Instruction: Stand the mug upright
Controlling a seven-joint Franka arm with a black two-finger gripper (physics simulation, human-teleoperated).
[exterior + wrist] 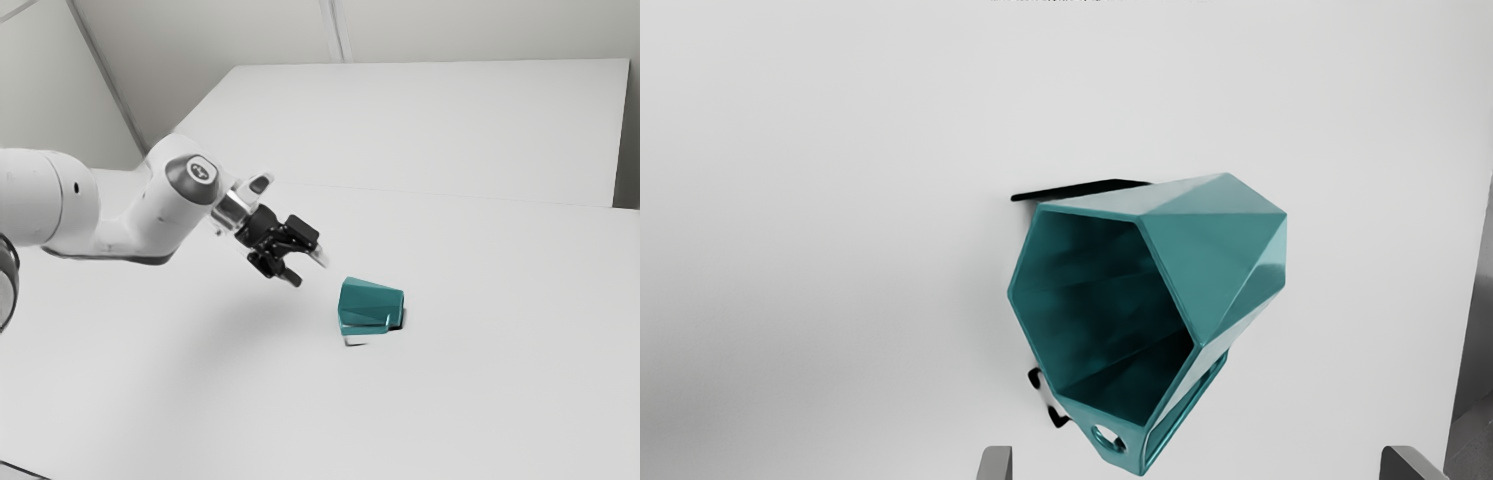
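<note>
The teal faceted mug [370, 304] lies on its side on the table [480, 400].

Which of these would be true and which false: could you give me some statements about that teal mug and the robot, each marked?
1. The faceted teal mug lies on its side on the white table. True.
2. The black two-fingered hand is already gripping the mug. False: its fingers are spread and clear of the mug.
3. The mug's open mouth faces toward the hand. True.
4. The mug has no handle. False: it has a teal handle.
5. The white jointed arm comes in from the exterior view's left. True.
</note>
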